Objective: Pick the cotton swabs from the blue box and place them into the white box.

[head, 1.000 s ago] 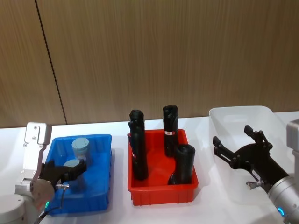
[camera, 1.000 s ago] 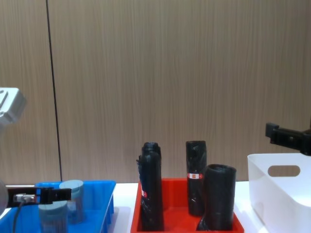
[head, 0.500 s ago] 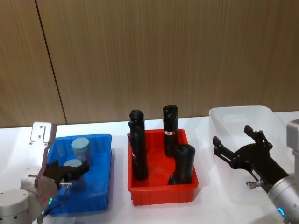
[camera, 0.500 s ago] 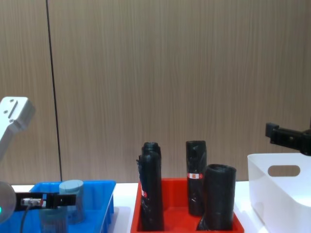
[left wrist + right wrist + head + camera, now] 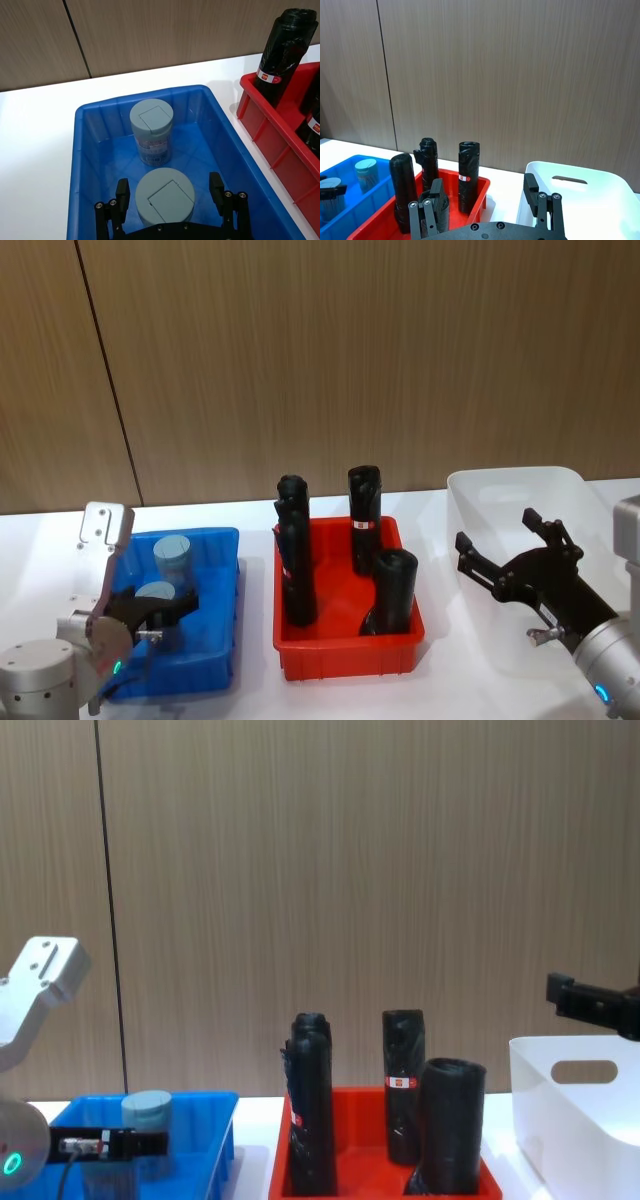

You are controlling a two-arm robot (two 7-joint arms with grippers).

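- Left end effector (image 5: 169, 190) is hanging low inside the blue box (image 5: 84, 150), at the box's near end. Its fingers (image 5: 122, 192) are standing apart, one on each side of the near tub (image 5: 165, 200), with a thin gap showing on both sides.
- Cotton swabs (image 5: 172, 556) are sitting as two clear tubs with grey-blue lids, both upright in the blue box. The near tub is standing between the fingers, and the far tub (image 5: 151, 131) is standing just behind it, toward the back wall.
- Right end effector (image 5: 497, 532) is hovering above the left side of the white box (image 5: 515, 483). Its fingers are spread wide and are gripping nothing.
- White box is standing at the right end of the table (image 5: 255, 680).
- Red bin (image 5: 345, 660) is sitting between the two boxes, carrying several black rolls (image 5: 363, 508) on end.
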